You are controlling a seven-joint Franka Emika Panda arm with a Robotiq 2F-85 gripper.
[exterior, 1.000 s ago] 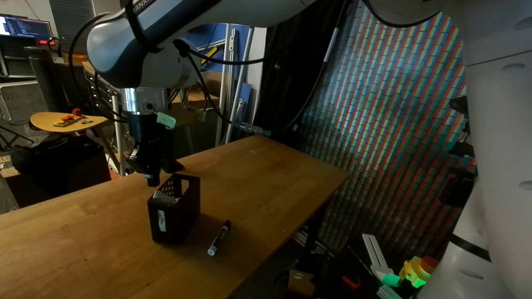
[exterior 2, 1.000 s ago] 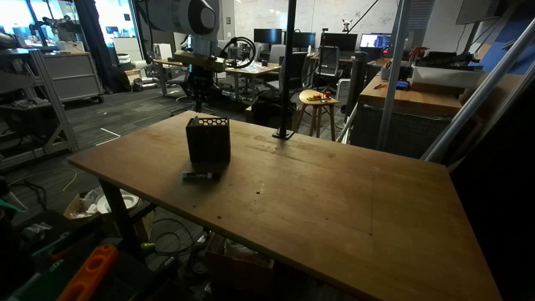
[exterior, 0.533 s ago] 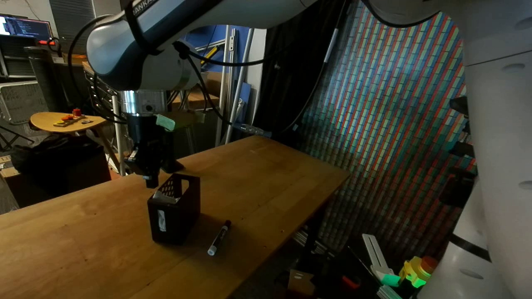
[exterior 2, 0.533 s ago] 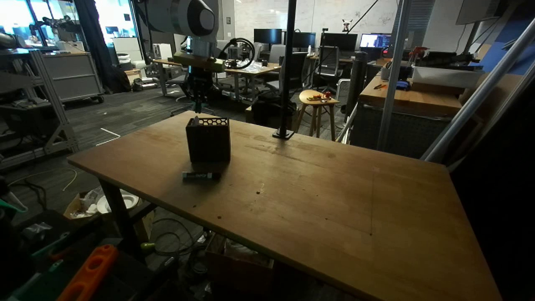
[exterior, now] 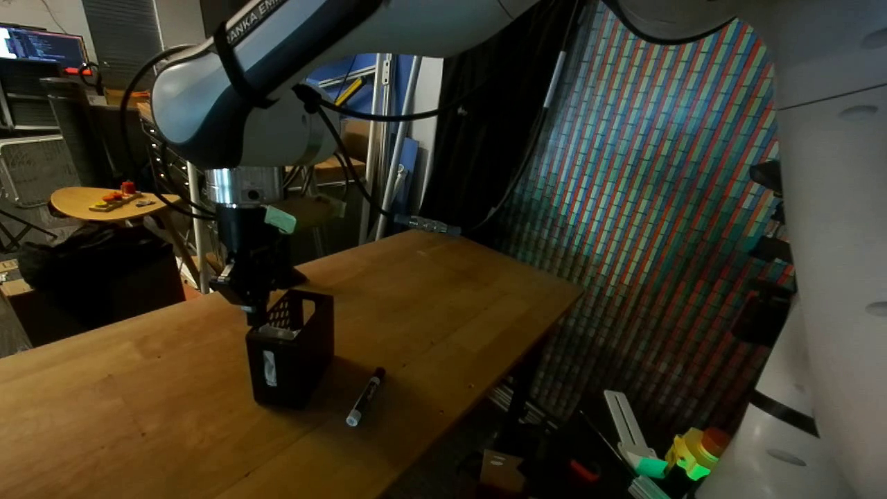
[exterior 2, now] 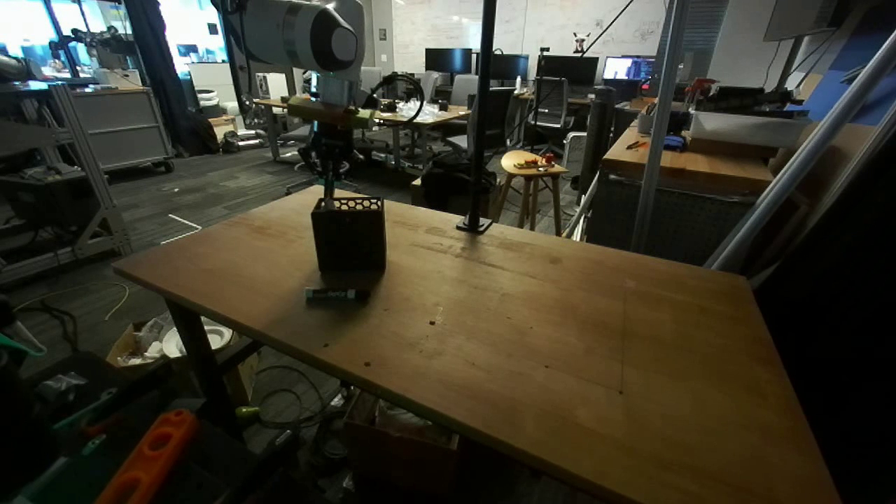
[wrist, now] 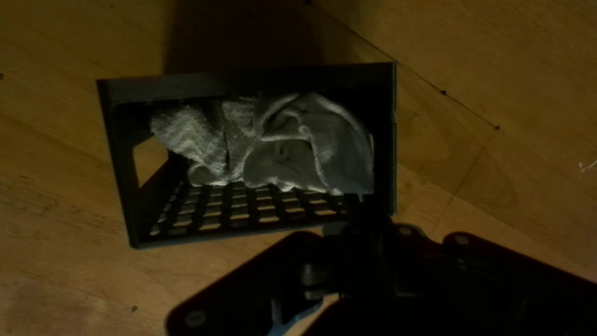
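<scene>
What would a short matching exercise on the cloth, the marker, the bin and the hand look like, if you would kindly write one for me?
Things:
1. cloth
2. marker
3. bin
4. hand

Places and states:
A. black, standing upright on the table
B. shut, at the bin's open top
C. lying flat, apart from the bin
D. crumpled inside the bin

Right pairs: 1-D; 2-C; 3-A; 4-B
</scene>
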